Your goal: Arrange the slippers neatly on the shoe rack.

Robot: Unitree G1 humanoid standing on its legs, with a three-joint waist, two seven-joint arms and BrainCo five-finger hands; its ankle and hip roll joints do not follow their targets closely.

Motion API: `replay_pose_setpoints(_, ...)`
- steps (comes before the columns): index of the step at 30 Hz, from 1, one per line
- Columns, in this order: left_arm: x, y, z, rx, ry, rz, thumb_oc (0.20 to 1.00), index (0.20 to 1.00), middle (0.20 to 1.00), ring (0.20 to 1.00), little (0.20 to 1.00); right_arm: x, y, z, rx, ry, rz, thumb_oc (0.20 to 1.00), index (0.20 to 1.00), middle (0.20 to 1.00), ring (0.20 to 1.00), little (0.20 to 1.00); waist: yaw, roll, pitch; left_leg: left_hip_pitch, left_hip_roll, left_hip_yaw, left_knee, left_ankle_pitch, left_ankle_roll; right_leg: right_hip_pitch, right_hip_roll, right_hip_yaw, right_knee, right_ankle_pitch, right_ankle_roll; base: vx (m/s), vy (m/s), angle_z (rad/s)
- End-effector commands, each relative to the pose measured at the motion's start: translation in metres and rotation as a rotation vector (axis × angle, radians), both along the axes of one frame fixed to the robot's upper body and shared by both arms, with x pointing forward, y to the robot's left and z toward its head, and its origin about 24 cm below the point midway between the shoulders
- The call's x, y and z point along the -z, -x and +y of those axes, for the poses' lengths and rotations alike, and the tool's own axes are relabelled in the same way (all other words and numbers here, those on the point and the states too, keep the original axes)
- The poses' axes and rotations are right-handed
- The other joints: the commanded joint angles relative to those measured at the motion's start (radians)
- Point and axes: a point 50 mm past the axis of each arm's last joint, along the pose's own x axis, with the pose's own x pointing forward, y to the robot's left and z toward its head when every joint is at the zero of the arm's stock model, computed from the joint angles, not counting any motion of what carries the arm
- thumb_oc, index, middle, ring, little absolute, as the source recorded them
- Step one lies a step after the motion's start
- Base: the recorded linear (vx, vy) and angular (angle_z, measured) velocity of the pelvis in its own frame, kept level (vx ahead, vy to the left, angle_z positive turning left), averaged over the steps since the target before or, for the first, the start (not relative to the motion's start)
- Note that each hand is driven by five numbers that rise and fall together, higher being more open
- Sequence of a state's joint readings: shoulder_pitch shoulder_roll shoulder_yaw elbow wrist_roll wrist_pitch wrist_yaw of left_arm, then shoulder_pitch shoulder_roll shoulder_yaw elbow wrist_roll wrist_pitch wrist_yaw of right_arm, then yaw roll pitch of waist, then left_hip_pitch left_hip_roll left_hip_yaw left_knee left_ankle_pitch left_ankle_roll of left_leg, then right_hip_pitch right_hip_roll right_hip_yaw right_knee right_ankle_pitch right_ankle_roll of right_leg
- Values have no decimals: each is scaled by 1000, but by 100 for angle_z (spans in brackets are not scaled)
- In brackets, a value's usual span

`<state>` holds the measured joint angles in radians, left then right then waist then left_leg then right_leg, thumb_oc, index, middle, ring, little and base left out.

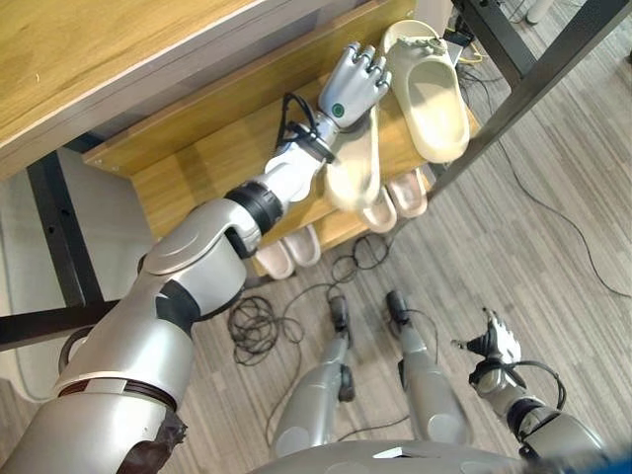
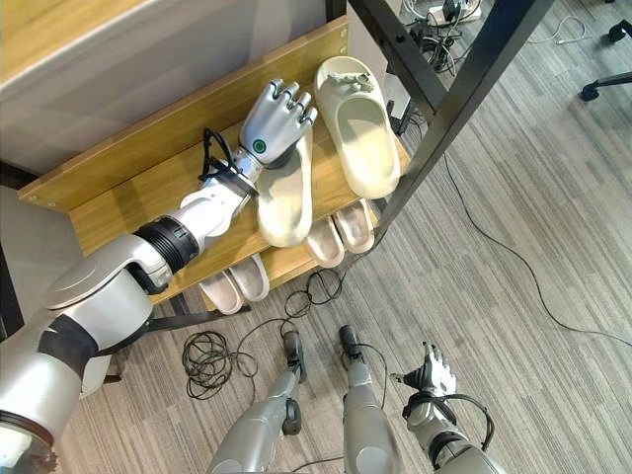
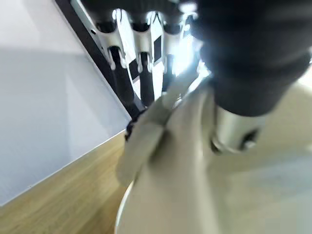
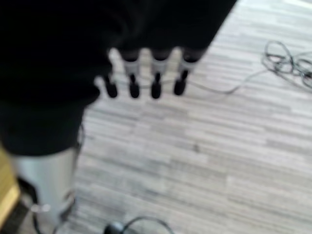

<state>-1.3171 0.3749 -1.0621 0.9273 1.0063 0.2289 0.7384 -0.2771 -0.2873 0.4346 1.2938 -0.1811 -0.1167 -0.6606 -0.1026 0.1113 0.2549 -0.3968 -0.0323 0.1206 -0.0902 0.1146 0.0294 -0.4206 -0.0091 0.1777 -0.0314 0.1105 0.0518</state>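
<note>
1. We see the left hand (image 2: 275, 120) reaching over the upper shelf of the wooden shoe rack (image 2: 128, 197), its fingers curled over the strap end of a cream slipper (image 2: 286, 193); the left wrist view shows the fingers hooked round the slipper's strap (image 3: 146, 131)
2. This held slipper lies lengthwise on the upper shelf with its heel end projecting past the shelf's front edge
3. A second cream slipper (image 2: 360, 128) lies sole-down just beside the held one, on the side toward the black frame post (image 2: 464, 94); the two are roughly parallel and their sides are close or touching, and we cannot tell which
4. On the lower shelf we see two pairs of pale pink slippers: one pair (image 2: 341, 235) below the cream slippers, the other pair (image 2: 237, 284) farther toward the robot's left, both with ends showing past the upper shelf
5. The right hand (image 1: 499, 346) hangs low over the grey striped floor (image 2: 553, 267), well apart from the rack; its wrist view shows the fingers (image 4: 156, 83) extended and relaxed, holding nothing
6. A wooden tabletop (image 1: 89, 59) stands above the rack
</note>
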Motion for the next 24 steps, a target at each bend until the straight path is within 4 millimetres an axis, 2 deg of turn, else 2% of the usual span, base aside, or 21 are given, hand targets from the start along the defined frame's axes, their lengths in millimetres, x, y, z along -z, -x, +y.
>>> replay_pose_setpoints(1,-55,-3,1,-64,0,-148,1000,1000,1000,1000,1000,-9,-3,-19,37,33,-34,1000,1000,1000,1000,1000,4,19,32,-59,-46,-75,68,-53,-17,-21,-40,-62,109,-93,63,0,0,0)
replay_pose_setpoints(10,-47,-4,-5,-64,157,-62,1000,1000,1000,1000,1000,-3,4,-15,36,3,-16,1000,1000,1000,1000,1000,11,20,32,-50,-48,-84,71,-51,-17,-11,-36,-65,118,-103,59,-1,-3,0)
replay_pose_setpoints(14,-42,-6,1,-79,161,-40,1000,1000,1000,1000,1000,-3,5,-16,40,-10,-12,1000,1000,1000,1000,1000,18,21,31,-42,-47,-88,75,-51,-18,-5,-35,-67,124,-108,58,-5,-13,1)
replay_pose_setpoints(17,-31,-8,10,-103,132,-11,1000,1000,1000,1000,1000,-5,2,-18,48,-14,-18,1000,1000,1000,1000,1000,28,26,32,-40,-51,-89,72,-49,-18,-2,-37,-71,121,-108,58,-12,-6,6)
replay_pose_setpoints(24,-26,-10,26,-148,69,9,1000,1000,1000,1000,1000,-4,5,-20,59,-20,-15,1000,1000,1000,1000,1000,35,32,35,-41,-50,-92,69,-44,-17,-2,-37,-78,120,-107,56,-2,0,1)
